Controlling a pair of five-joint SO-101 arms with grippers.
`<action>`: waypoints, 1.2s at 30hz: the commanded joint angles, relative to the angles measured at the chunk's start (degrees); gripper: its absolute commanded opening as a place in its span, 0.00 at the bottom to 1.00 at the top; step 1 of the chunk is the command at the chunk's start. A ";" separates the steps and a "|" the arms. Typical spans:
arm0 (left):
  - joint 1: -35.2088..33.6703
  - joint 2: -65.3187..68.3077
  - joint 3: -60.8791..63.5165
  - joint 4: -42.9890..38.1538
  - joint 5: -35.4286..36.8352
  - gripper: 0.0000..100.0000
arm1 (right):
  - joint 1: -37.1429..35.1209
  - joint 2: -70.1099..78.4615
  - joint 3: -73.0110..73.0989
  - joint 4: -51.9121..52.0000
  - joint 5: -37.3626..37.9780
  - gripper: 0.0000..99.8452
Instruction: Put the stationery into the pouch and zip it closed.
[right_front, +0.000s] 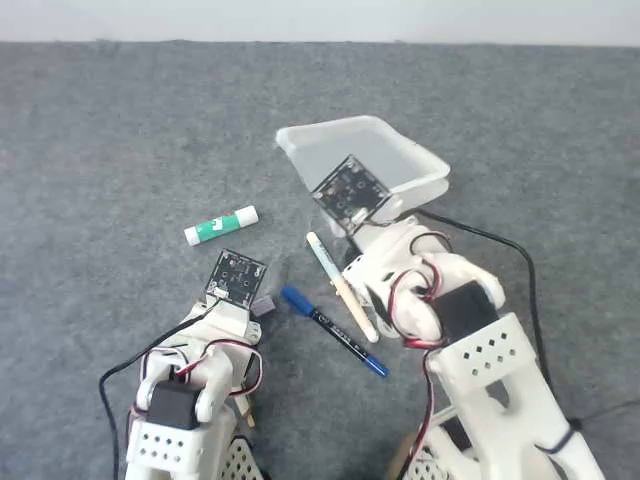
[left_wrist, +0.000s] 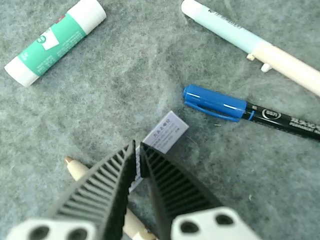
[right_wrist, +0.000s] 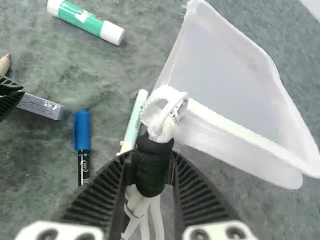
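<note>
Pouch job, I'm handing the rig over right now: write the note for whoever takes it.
Left gripper: jaws shut, tips over one end of the eraser; it is not pinched.
Right gripper: jaws shut on the zip pull, the pouch mouth still shut.
On the table: glue stick, pale pen, blue-capped marker, the eraser, and a pencil under the left arm.
Pouch is still closed; nothing seen inside it.
Left: open the pouch, load all five items, then zip closed.
</note>
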 joint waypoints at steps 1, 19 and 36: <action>-0.09 -0.88 -0.84 0.26 0.00 0.01 | -0.84 -2.68 -2.11 0.48 -0.44 0.01; 0.26 -0.88 -0.84 0.26 0.00 0.01 | -1.10 -11.74 10.20 -5.49 -0.53 0.01; -0.09 -0.97 -8.04 -0.79 -0.62 0.01 | -1.01 -20.09 20.22 -11.56 -1.93 0.01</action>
